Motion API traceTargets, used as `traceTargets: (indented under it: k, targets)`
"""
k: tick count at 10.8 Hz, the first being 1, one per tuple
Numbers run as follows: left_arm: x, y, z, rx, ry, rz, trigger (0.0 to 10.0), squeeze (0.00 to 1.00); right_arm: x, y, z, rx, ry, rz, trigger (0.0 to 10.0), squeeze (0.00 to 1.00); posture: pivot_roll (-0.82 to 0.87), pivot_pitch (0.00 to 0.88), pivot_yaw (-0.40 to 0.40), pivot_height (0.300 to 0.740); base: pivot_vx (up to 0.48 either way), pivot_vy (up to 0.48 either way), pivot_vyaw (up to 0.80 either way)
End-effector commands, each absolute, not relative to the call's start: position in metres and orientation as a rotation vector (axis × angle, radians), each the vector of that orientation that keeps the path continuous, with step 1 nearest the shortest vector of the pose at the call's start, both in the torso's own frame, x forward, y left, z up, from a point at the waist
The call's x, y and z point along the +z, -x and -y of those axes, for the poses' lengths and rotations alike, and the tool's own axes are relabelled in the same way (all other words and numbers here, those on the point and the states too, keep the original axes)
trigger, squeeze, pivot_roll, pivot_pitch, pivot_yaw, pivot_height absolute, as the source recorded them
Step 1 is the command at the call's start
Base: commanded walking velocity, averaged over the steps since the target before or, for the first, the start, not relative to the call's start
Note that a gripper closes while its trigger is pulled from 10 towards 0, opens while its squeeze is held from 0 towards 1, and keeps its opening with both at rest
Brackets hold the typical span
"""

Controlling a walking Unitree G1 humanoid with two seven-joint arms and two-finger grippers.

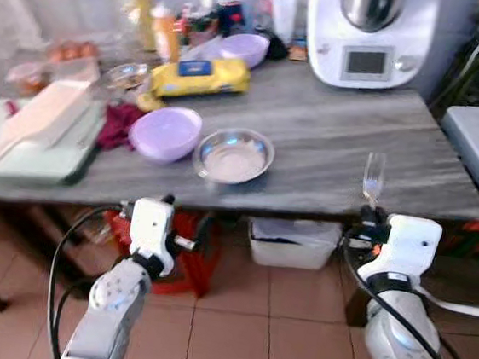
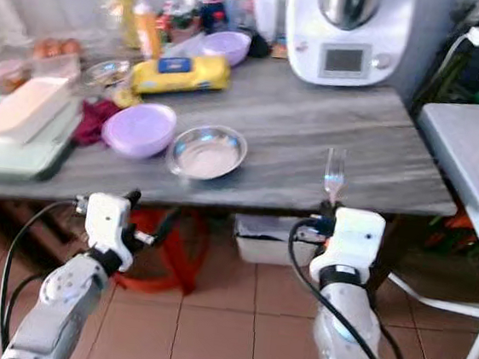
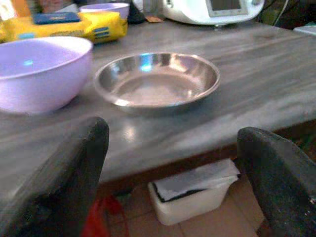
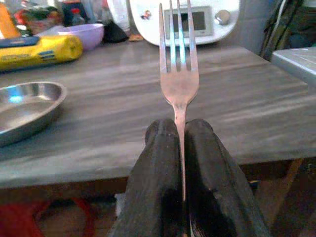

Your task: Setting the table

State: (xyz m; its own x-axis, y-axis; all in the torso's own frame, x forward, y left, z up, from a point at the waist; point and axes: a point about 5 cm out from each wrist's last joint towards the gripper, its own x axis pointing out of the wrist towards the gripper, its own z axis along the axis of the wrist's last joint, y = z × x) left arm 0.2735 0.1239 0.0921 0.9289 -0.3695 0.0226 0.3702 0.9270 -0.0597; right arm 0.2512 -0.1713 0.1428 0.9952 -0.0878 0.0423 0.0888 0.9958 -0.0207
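At the counter's (image 1: pixel 329 146) near edge, a fork (image 4: pixel 178 64) is held level, tines forward, its handle pinched in the right tool (image 4: pixel 181 129). Stiff, light and slick, it is best gripped low on the handle. The left tool (image 3: pixel 168 163) is spread wide, facing a steel dish (image 3: pixel 157 85).

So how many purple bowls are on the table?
2. One purple bowl sits beside the steel dish; the other purple bowl is at the back, behind the yellow packet.
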Motion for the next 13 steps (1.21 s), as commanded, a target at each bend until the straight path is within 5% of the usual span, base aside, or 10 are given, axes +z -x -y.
traceTargets:
  k: [1,6,13]
  targets:
    - [0.093,-0.273,-0.121,-0.394,0.057,0.012,10.0,0.0,0.144,-0.25,0.173,-0.092,0.027,0.047,10.0,0.0,-0.17,0.076,0.115,0.74,0.345,0.0,0.0]
    - [0.093,-0.27,-0.123,-0.401,0.043,0.016,10.0,0.0,0.143,-0.251,0.172,-0.091,0.026,0.047,10.0,0.0,-0.16,0.074,0.112,0.74,0.334,0.0,0.0]
    - [0.102,-0.25,-0.142,-0.501,0.031,0.046,10.0,0.0,0.14,-0.258,0.171,-0.128,-0.079,0.027,10.0,0.0,-0.14,0.095,0.123,0.74,0.0,0.0,0.0]
